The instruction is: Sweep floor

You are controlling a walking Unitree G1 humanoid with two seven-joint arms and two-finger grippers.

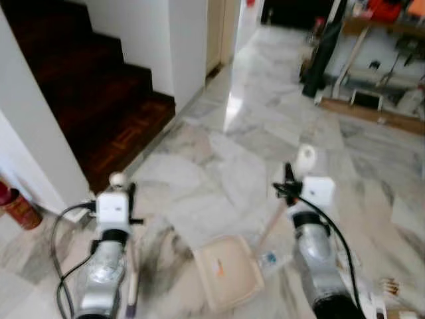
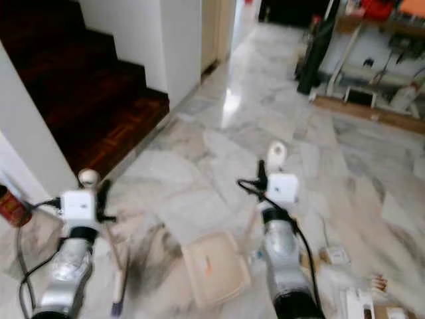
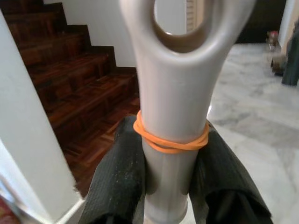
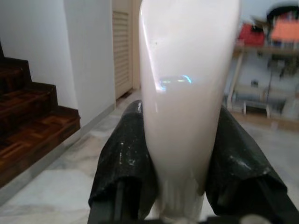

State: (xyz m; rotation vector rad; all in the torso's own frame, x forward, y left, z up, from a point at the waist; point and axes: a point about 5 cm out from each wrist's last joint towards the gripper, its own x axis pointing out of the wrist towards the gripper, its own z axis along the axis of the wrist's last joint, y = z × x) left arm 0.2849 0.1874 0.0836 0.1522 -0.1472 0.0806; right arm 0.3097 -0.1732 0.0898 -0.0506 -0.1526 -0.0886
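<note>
Grippers clamp your 2 tools: left gripper (image 3: 170, 186) grasps the broom handle (image 3: 174, 107), right gripper (image 4: 182, 172) grasps the dustpan handle (image 4: 184, 93) above the marble floor (image 1: 219, 166).

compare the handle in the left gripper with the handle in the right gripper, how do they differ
The broom handle in the left gripper is grey, has an open hanging hole at its end and an orange rubber band around it. The dustpan handle in the right gripper is glossy cream, also with a hole at the end, but with no band. Both stand upright, each clamped between two black fingers.
</note>
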